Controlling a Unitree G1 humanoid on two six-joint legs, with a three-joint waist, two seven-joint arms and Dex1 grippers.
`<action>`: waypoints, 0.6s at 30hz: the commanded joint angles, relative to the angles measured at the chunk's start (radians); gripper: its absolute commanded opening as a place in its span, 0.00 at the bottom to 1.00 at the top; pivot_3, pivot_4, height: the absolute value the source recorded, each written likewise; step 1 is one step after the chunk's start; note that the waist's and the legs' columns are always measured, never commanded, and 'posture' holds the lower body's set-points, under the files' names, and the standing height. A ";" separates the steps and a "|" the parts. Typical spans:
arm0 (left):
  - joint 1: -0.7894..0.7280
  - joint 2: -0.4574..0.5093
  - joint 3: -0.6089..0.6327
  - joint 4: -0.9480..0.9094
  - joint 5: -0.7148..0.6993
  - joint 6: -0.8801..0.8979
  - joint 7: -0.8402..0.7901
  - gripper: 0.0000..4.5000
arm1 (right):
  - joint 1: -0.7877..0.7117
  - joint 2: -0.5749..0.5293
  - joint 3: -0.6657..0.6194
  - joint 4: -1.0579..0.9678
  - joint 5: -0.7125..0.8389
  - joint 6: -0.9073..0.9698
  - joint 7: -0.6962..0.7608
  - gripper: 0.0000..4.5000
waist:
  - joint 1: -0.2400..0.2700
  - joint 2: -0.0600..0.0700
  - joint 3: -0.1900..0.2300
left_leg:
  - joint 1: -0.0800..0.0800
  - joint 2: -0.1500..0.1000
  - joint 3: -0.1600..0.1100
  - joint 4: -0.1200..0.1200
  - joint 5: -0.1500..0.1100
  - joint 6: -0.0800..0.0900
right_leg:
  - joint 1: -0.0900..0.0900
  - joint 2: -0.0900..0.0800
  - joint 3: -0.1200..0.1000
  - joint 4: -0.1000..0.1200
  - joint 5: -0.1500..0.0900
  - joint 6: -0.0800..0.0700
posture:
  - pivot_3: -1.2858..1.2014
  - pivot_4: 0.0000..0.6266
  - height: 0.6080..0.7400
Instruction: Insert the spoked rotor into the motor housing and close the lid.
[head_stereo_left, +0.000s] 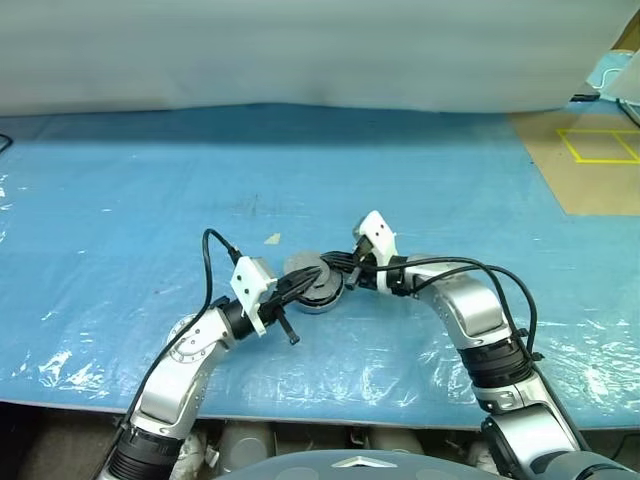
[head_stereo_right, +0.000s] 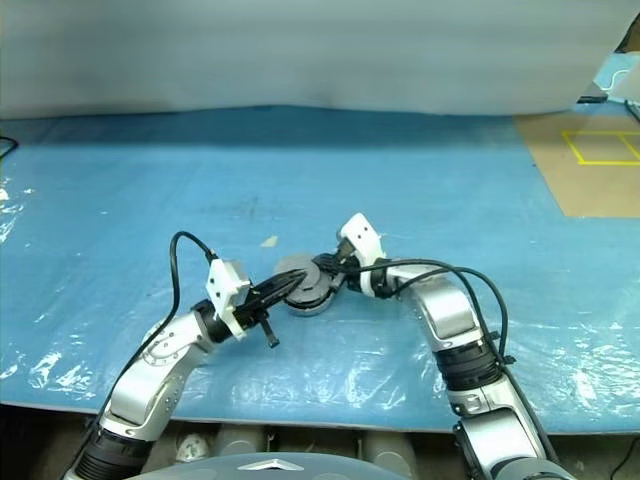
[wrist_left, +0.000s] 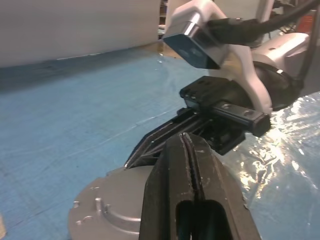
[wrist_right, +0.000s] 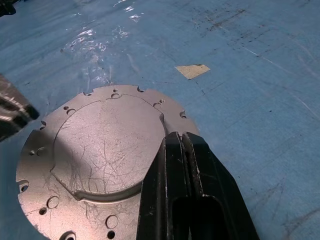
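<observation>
On the blue-covered counter (head_stereo_left: 120, 180), toward the middle of its near edge, the motor housing (head_stereo_left: 318, 294) sits with the lid (wrist_right: 107, 145) lying flat across it, plain grey face up (the spoked rotor presumably inside, hidden). Left claw (head_stereo_left: 306, 283) and right claw (head_stereo_left: 329, 264), each pressed together and holding nothing, meet over it; apparently only final seating remains.

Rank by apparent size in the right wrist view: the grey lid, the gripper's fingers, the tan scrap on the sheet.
1. The lid, largest.
2. The right gripper, shut; it sits nearest the camera, so it looks oversized.
3. The tan scrap, smallest.
</observation>
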 joint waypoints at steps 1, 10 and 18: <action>-0.008 -0.005 0.053 -0.082 -0.057 0.056 0.050 0.01 | -0.023 0.011 -0.015 -0.004 0.013 -0.034 -0.021 0.00 | 0.000 0.000 0.000 | 0.000 0.000 0.000 0.000 0.000 0.000 | 0.000 0.000 0.000 0.000 0.000 0.000 | 0.52 0.24 1.00; 0.026 0.015 0.140 -0.179 -0.103 0.122 0.123 0.01 | -0.121 0.022 -0.110 0.021 0.021 -0.088 -0.129 0.00 | -0.001 0.000 0.000 | -0.001 0.000 0.000 0.000 0.000 0.000 | 0.000 0.000 0.000 0.000 0.000 0.000 | 0.52 0.24 1.00; 0.094 0.021 0.153 -0.117 -0.051 -0.013 0.099 0.01 | -0.031 0.017 -0.047 -0.181 0.116 0.076 -0.097 0.00 | 0.001 0.000 0.000 | -0.001 0.000 0.000 -0.001 0.000 0.000 | 0.000 0.000 0.000 -0.002 0.000 0.000 | 0.52 0.24 1.00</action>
